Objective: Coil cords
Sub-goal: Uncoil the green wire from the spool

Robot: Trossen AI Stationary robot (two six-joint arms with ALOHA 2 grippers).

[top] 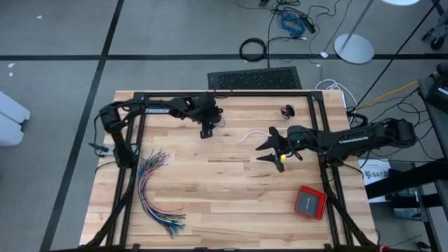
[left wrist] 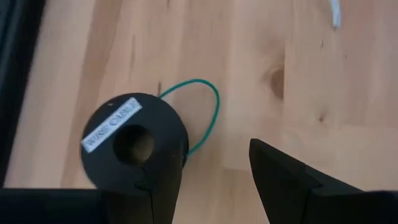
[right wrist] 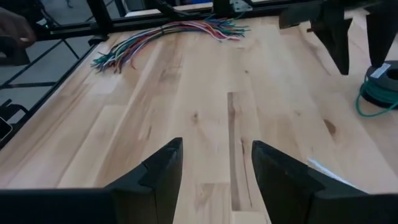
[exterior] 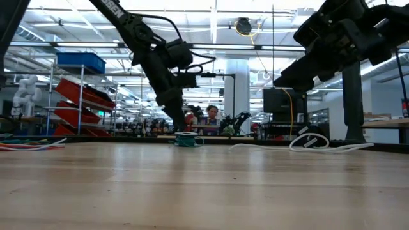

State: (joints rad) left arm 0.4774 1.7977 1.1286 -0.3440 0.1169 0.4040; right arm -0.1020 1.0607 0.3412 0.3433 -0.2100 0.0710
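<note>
A teal-green cord (left wrist: 211, 112) is wound on a black spool (left wrist: 134, 140) with a white label. One loop of it lies loose on the wood. The spool (exterior: 185, 139) stands on the table near the far edge. My left gripper (left wrist: 205, 168) hangs open just above it, pointing steeply down, with one finger right by the spool's side. A white piece of cord (top: 247, 136) lies slack between the two arms. A small dark spool (top: 287, 110) lies beyond it. My right gripper (top: 260, 152) is open over the table's middle and holds nothing.
A fanned bundle of many-coloured wires (top: 155, 190) lies on the left half of the table. A red box (top: 310, 201) sits near the right front corner. The black frame rails (top: 133, 140) run along the table's sides. Bare wood (right wrist: 205, 93) lies ahead of my right gripper.
</note>
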